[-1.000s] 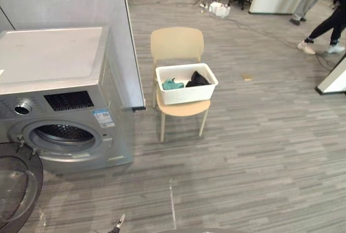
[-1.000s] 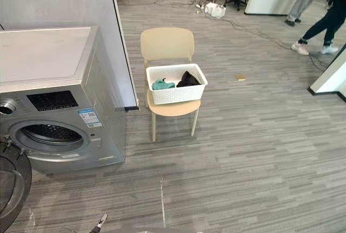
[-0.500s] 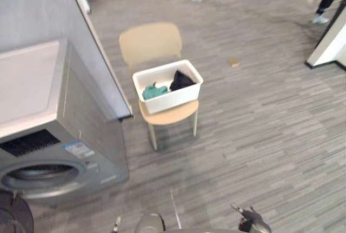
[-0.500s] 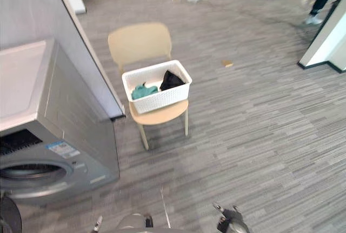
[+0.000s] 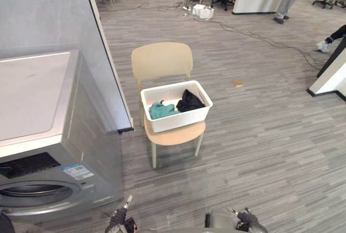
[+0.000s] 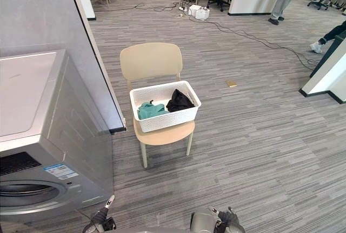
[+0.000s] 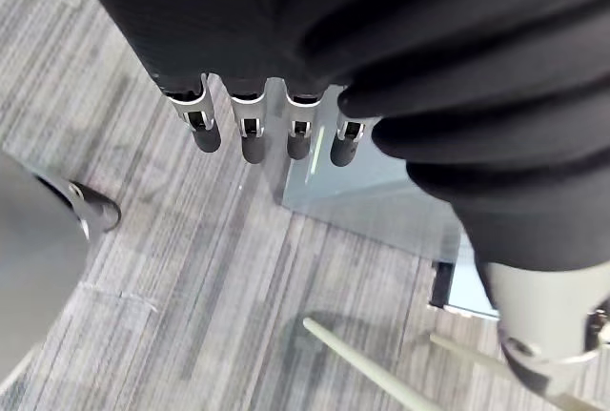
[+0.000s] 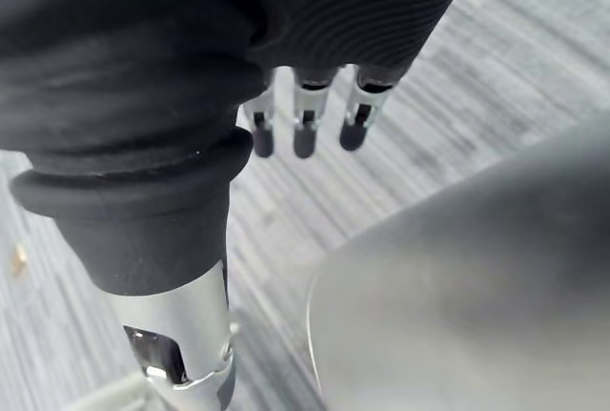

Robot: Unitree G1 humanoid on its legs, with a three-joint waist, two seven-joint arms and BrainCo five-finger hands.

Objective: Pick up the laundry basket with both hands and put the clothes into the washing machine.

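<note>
Left eye view puts the basket (image 5: 181, 120) on the chair (image 5: 162, 62), well ahead of us and just to the right of the washer (image 5: 38, 98). Inside it lie a teal garment (image 5: 161, 110) and a black garment (image 5: 190, 101), both sitting below the rim.

Our hands are low and close to us, well apart from the basket. The left hand (image 7: 250, 134) hangs with its fingers straight and side by side, holding nothing. The right hand (image 8: 305, 130) is the same: fingers straight, slightly spread, empty.

We judge the basket to be a stiff white plastic shell with a patterned, perforated wall. With so little in it, it should be light. The clothes are soft and loose, so they will shift if we tilt it, though they lie deep enough that a level carry should keep them in.

We would take it at the two short ends, one hand each, with the fingers curled under the rim. We cannot tell whether handle cut-outs are there. The chair back stands just behind the far long side, so that side is a poor place to reach. The seat looks smooth, so a one-sided push may slide the basket. Both hands should close together before we lift.
</note>
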